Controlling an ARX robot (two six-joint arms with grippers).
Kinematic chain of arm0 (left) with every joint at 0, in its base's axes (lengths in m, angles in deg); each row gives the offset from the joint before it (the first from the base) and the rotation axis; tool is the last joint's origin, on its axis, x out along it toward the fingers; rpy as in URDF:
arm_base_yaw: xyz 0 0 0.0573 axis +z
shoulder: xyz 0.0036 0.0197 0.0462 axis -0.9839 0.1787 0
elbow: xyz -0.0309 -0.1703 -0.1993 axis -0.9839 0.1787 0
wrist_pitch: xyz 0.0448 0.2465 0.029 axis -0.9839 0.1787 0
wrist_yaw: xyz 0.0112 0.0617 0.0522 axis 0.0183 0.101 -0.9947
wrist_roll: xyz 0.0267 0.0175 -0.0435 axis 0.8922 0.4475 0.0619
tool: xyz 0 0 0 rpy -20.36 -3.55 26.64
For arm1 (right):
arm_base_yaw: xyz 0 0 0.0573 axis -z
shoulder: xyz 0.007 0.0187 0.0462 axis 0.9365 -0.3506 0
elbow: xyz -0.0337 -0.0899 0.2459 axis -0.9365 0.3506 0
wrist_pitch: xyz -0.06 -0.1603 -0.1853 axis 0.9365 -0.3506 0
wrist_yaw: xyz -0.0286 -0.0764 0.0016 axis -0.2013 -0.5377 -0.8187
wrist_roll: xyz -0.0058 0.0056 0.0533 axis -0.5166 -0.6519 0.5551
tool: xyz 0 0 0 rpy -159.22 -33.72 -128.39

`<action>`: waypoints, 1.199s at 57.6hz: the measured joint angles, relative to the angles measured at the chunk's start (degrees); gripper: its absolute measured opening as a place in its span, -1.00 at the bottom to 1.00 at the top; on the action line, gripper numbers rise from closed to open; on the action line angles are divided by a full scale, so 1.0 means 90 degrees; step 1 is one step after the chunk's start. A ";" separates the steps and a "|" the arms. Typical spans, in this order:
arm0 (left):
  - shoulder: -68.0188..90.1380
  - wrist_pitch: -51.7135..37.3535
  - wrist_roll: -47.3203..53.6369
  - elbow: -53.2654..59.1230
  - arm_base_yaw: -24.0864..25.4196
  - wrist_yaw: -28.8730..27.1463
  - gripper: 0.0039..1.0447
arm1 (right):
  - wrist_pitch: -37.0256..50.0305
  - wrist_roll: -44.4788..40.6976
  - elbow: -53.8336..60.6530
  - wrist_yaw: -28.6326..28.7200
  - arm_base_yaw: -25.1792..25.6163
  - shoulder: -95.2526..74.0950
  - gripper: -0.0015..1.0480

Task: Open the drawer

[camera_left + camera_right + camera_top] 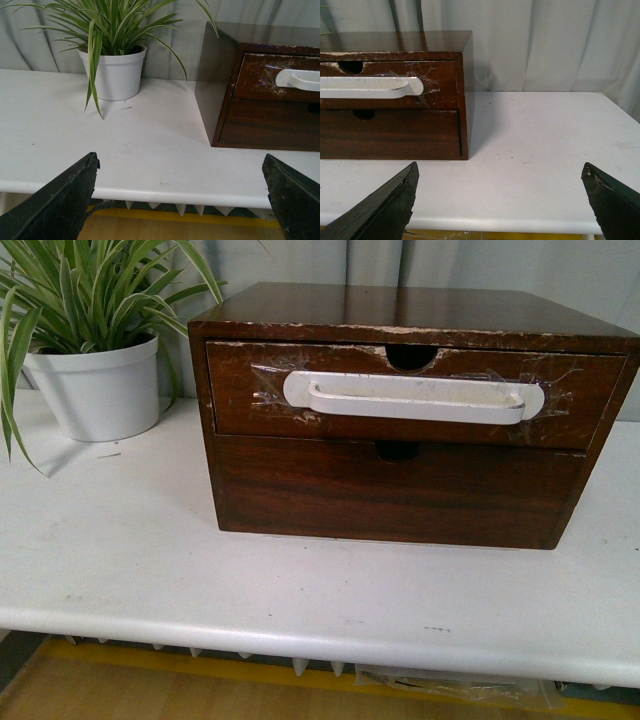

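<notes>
Dark-brown drawer (415,430) closed, L gripper (180,162) spread, R gripper (501,170) spread

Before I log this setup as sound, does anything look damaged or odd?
Yes: the drawer has its white handle stuck on with crinkled clear tape, and its top edge is chipped pale beside the half-round notch.

dark-brown wood-grain drawer (400,400), white handle (415,398), white table (120,550), green striped plant (80,290), white pot (98,390)
</notes>
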 joint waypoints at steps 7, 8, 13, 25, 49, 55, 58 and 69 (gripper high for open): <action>0.0000 0.0000 -0.0002 0.0000 0.0000 0.0000 0.89 | 0.0000 0.0000 0.0000 0.0000 0.0000 0.0000 0.83; 0.0000 0.0000 0.0000 0.0000 0.0000 0.0000 0.89 | 0.0000 -0.0002 0.0000 0.0000 0.0000 0.0000 0.83; 0.0000 0.0000 0.0000 0.0000 0.0000 0.0000 0.89 | 0.0000 0.0000 0.0000 0.0000 0.0000 0.0000 0.83; 0.0000 0.0000 0.0000 0.0000 0.0000 0.0000 0.89 | 0.0000 -0.0002 0.0000 0.0000 0.0000 0.0000 0.83; 0.0000 0.0000 0.0000 0.0000 0.0000 0.0000 0.89 | 0.0000 0.0000 0.0000 0.0000 0.0000 0.0000 0.83; 0.0000 0.0000 0.0000 0.0000 0.0000 0.0000 0.89 | 0.0000 -0.0002 0.0000 0.0000 0.0000 0.0000 0.83; 0.0000 0.0000 0.0000 0.0000 0.0000 0.0000 0.89 | 0.0000 -0.0002 0.0000 0.0000 0.0000 0.0000 0.83; 0.0216 0.0182 0.0027 -0.0046 -0.0483 -0.1324 0.89 | -0.0549 0.0124 -0.0185 -0.0155 -0.0068 -0.0236 0.83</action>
